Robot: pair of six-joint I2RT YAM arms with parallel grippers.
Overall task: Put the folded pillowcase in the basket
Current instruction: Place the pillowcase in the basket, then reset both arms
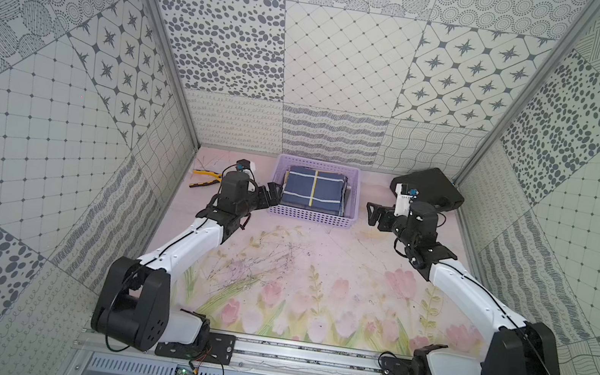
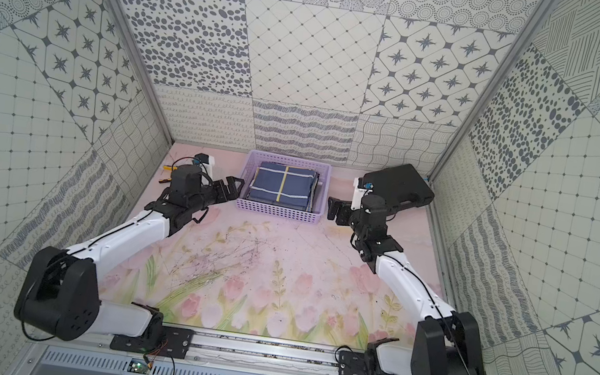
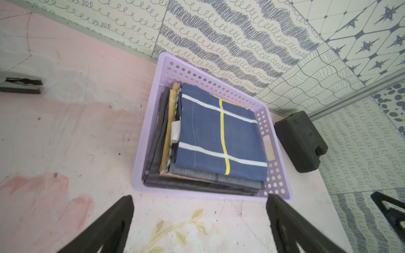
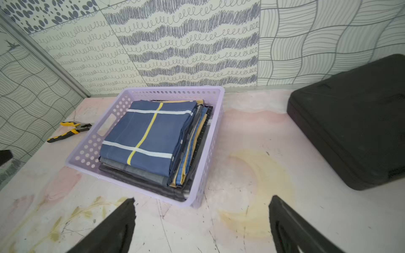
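The lilac basket (image 1: 310, 218) (image 2: 279, 212) stands at the back middle of the table. Inside it, on top of a stack of folded cloths, lies the folded pillowcase (image 1: 311, 192) (image 2: 282, 187), navy with white and yellow stripes. My left gripper (image 1: 272, 192) (image 2: 231, 185) hangs open just off the basket's left side, holding nothing. On the other side, a little apart from the basket, my right gripper (image 1: 372, 213) (image 2: 335, 207) is open and empty too. Both wrist views show the pillowcase (image 3: 219, 135) (image 4: 149, 135) resting in the basket (image 3: 140, 153) (image 4: 207, 153) beyond spread jaws.
A black hard case (image 1: 429, 189) (image 2: 396, 188) (image 4: 350, 120) sits in the back right corner, behind my right wrist. Yellow-handled pliers (image 1: 204, 179) (image 4: 70, 130) lie at the back left near the wall. Patterned walls close in three sides.
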